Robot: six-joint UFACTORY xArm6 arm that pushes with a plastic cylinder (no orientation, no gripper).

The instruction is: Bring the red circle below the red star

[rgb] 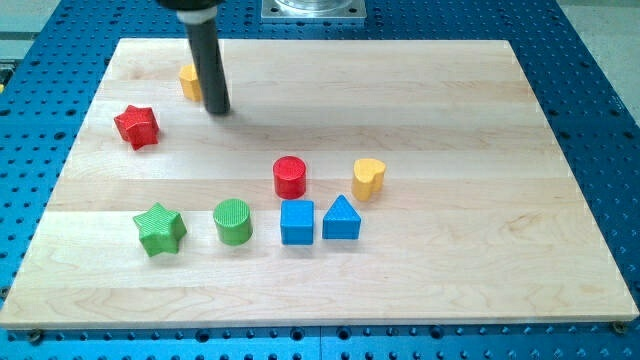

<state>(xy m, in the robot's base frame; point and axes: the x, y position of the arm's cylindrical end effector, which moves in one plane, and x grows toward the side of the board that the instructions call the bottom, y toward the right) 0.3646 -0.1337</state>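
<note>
My tip [217, 108], a bare rod gripping nothing, is standing well apart from the red circle block [290, 176], leaving the red star block [137, 127] undisturbed

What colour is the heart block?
The heart block is yellow. The camera view shows it, right of the red circle.

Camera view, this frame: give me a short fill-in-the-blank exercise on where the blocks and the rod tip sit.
1. The red circle sits directly above the ____ square.
2. My tip stands beside a ____ block near the view's top left.
3. The red star lies toward the view's ____ of the red circle.
4. The green star is left of the green ____.

Missing words: blue; yellow; left; circle
</note>
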